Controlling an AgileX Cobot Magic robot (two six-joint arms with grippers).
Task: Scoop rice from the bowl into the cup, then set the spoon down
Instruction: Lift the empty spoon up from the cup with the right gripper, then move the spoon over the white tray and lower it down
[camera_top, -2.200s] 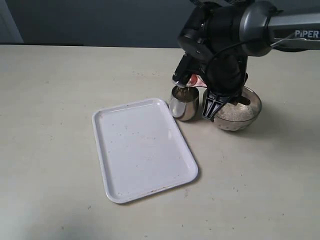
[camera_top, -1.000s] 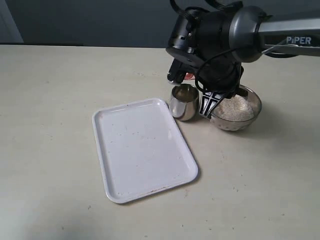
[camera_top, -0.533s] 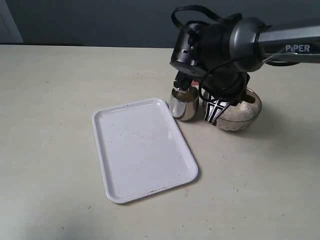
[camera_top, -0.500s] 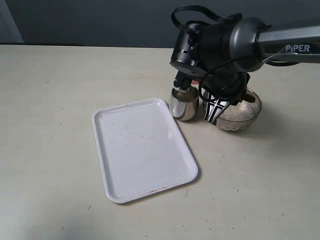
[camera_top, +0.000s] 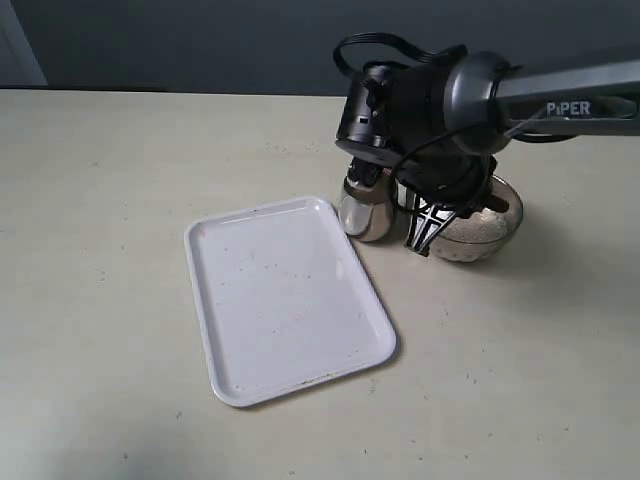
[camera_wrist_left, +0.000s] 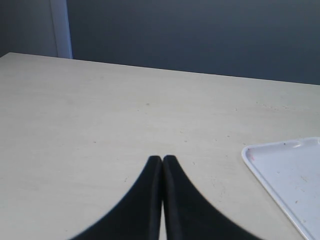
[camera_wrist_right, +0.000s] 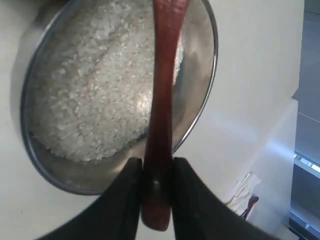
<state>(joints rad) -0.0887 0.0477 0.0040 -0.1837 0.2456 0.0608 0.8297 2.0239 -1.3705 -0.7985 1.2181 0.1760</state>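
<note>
The steel bowl (camera_top: 492, 222) holds white rice (camera_wrist_right: 95, 85) and stands at the right of the table, its far-left side hidden behind my right arm. The small steel cup (camera_top: 365, 212) stands just left of it, its mouth covered by the arm. My right gripper (camera_wrist_right: 157, 167) is shut on the handle of the reddish-brown spoon (camera_wrist_right: 162, 90), which reaches out across the bowl (camera_wrist_right: 197, 115); the spoon's oval end is out of the frame. In the exterior view the right gripper (camera_top: 428, 222) hangs at the bowl's near-left rim. My left gripper (camera_wrist_left: 163, 161) is shut and empty over bare table.
A white rectangular tray (camera_top: 285, 295) lies left of the cup, its corner almost touching it; its edge (camera_wrist_left: 280, 170) also shows in the left wrist view. The tabletop (camera_top: 110, 200) is pale beige, with a dark wall behind.
My right gripper has stayed almost where it was. The spoon still reaches out across the rice bowl.
</note>
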